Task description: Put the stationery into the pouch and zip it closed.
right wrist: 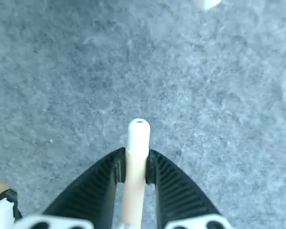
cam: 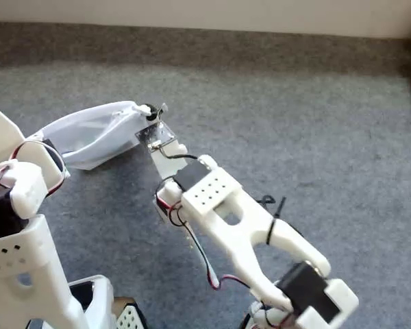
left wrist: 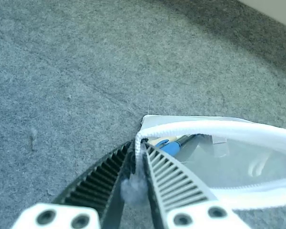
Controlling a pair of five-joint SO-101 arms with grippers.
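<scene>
Left end effector [left wrist: 139, 149] grips pouch [left wrist: 238, 164], pen [left wrist: 174, 145] inside

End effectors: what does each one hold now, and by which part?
The left end effector pinches the pouch at the end of its zipper edge. The right end effector grips a white stick around its shaft, below the tip.

White pen [right wrist: 137, 138] in right gripper [right wrist: 135, 165].
</scene>
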